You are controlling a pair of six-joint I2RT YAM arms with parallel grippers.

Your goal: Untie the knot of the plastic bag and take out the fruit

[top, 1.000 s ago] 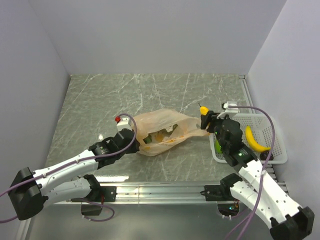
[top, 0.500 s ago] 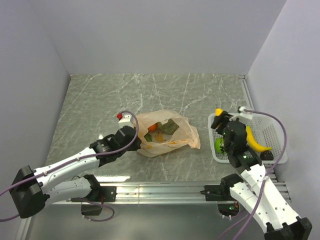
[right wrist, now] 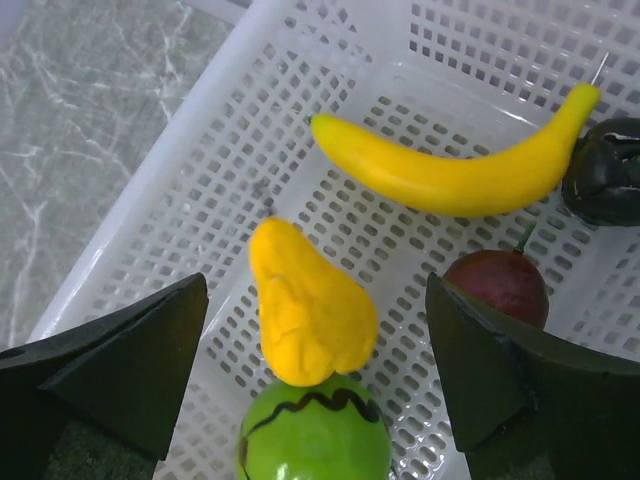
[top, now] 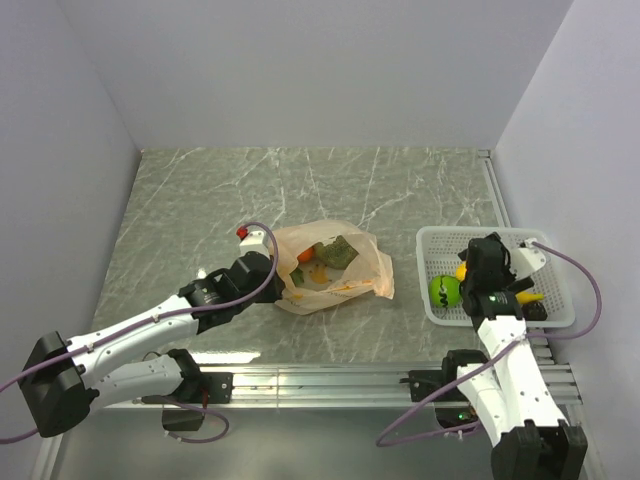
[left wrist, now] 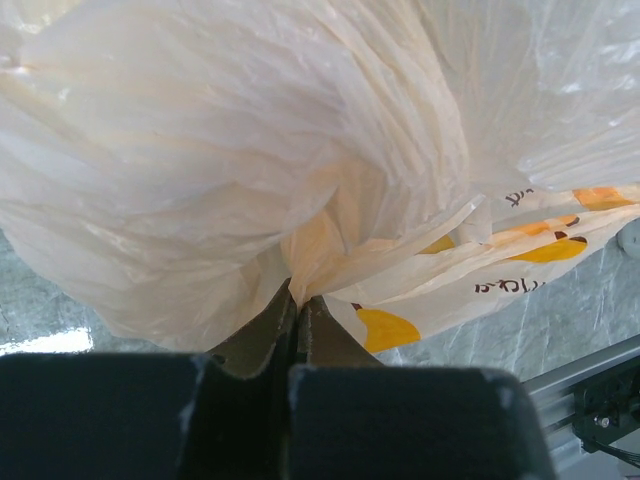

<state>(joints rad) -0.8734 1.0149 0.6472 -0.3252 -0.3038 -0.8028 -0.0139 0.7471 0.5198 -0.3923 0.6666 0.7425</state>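
Observation:
The pale orange plastic bag (top: 340, 270) lies mid-table with its mouth open upward; an orange piece (top: 305, 256) and green pieces (top: 337, 250) of fruit show inside. No knot shows. My left gripper (top: 276, 284) is shut on a fold of the bag's left edge; in the left wrist view the gripper (left wrist: 297, 295) pinches the crinkly plastic bag (left wrist: 250, 150). My right gripper (top: 478, 262) hangs open over the white basket (top: 435, 237). In the right wrist view the gripper (right wrist: 315, 290) is open above a yellow pear-shaped fruit (right wrist: 310, 310) that rests against a green watermelon (right wrist: 315, 440).
The white mesh basket (right wrist: 200, 180) at the right also holds a banana (right wrist: 450, 170), a dark red fruit (right wrist: 497, 285) and a dark green piece (right wrist: 605, 170). Walls enclose the marble table on three sides.
My right gripper carried the yellow fruit from the bag's right end to the basket and let it go. The bag's stretched right end fell back; its mouth now gapes open.

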